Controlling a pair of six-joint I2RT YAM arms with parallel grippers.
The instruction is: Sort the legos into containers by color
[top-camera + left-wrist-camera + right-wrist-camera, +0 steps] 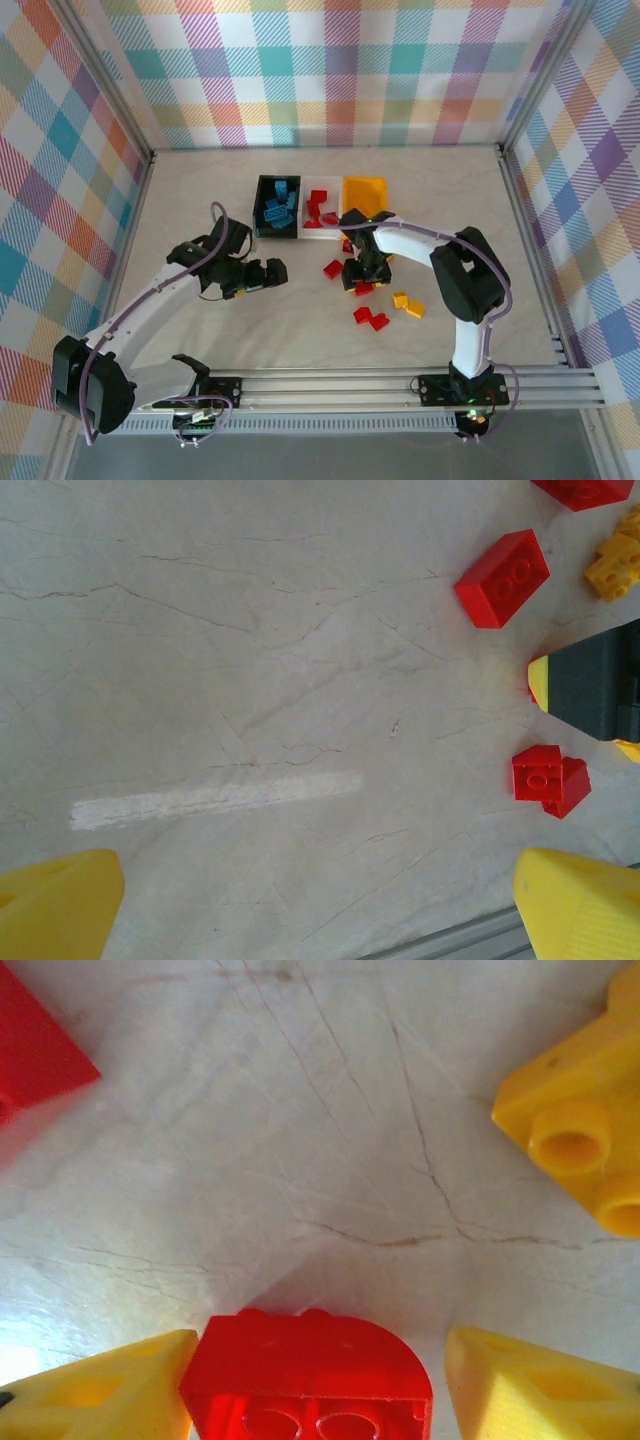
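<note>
Table [300, 1140], red lego [310, 1385] within right tool [318, 1345]

Three bins stand in a row at twelve o'clock on the worktop [450, 200]: one black bin [258, 208], one white bin [322, 184], one orange bin [365, 190]. The black bin holds about five blue bricks [277, 210], the white bin about four red bricks [318, 212]; overlap blurs both counts. Loose, from centre toward four o'clock, lie five more red bricks and at least two yellow bricks [415, 309].
</note>
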